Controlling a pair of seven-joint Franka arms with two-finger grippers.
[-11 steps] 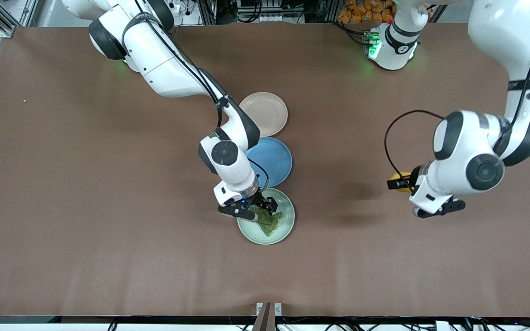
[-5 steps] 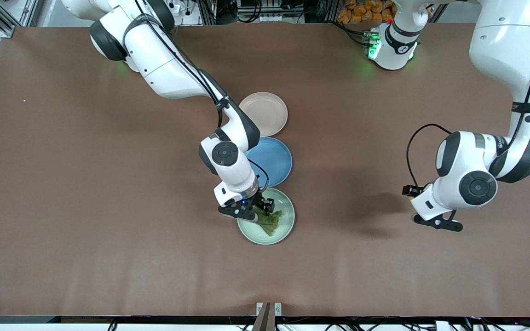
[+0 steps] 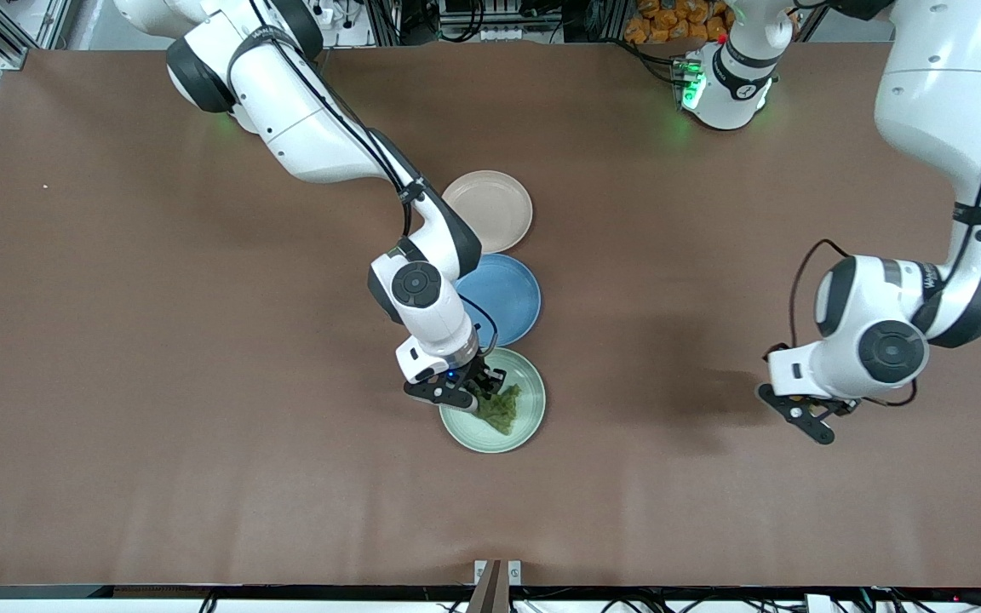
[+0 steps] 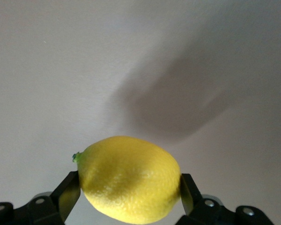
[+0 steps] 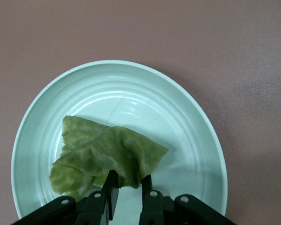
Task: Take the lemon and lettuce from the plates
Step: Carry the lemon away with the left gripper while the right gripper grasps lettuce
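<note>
Over the mint green plate, the one nearest the front camera in a row of three, the right gripper is down at the plate's edge with its jaws pinched on one corner of the lettuce. The right wrist view shows the two fingers close together on the leaf, which is wrinkled and folded and spreads out from the grip across the plate's ringed floor; whether the leaf's free end rests on the plate or hangs just above it is hard to say from these views. Next in the row, farther from the front camera, is the blue plate, partly covered by the right arm's wrist, and farther again the beige plate, which has nothing on it. The three plates touch or nearly touch rim to rim. Toward the left arm's end of the table, well apart from the plates, the left gripper hangs over bare brown tabletop, with its shadow on the surface beside it. From the front the lemon cannot be seen in it, but the left wrist view shows the lemon clamped between the two black fingers, its pointed green-tipped end against one of them, held up off the table.
</note>
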